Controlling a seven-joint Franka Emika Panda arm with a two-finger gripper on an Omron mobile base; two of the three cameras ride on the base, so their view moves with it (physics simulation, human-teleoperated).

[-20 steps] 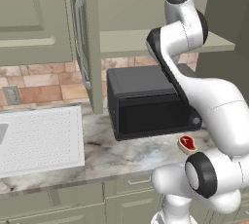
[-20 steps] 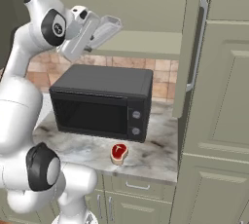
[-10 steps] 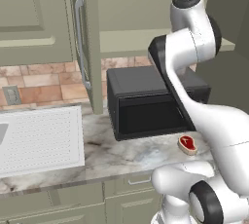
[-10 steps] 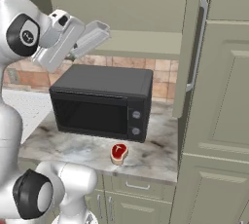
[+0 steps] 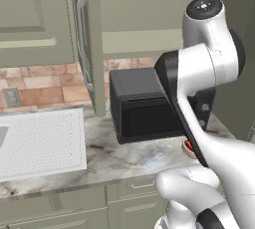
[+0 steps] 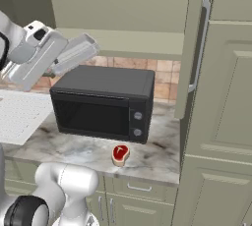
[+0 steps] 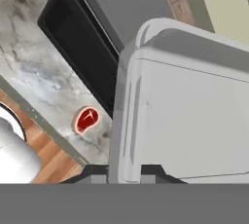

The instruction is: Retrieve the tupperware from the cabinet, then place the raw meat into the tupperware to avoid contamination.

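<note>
Your sage-green wall cabinet (image 6: 123, 14) stands open. The two-finger gripper (image 6: 74, 55) grips the pale translucent square tupperware (image 7: 185, 116) above the black microwave (image 6: 103, 102). The small red raw steak (image 6: 120, 154) waits on the near counter; setting down and loading remain.

The fingers (image 7: 151, 171) apparently grip the tupperware (image 7: 194, 116) above the microwave (image 7: 92, 38) and raw meat (image 7: 87, 120).
</note>
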